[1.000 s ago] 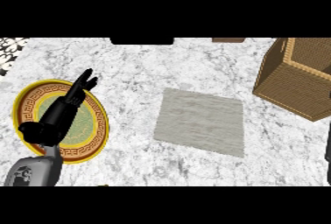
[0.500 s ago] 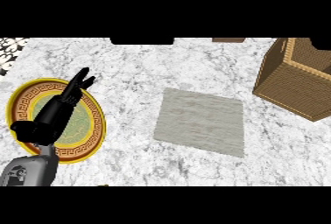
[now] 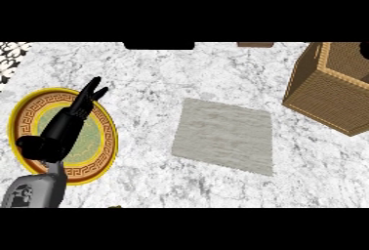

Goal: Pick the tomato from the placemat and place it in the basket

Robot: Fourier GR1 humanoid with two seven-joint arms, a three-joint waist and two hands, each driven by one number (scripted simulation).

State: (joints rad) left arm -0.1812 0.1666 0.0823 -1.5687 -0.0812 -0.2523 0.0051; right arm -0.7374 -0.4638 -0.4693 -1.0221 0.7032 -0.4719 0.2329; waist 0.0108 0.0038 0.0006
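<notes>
One hand [image 3: 66,126], your left, lies with fingers straight and spread over the plate [image 3: 25,110], holding nothing, because no tomato shows on the placemat [image 3: 225,135] for the basket [image 3: 333,90].

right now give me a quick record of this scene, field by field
left hand: open, fingers straight, over the plate
plate: round, yellow rim, at the counter's left
placemat: grey, mid-counter, nothing on it
basket: wicker, at the right edge
tomato: not visible
right hand: partly in view, at the basket
counter: white marble
</notes>
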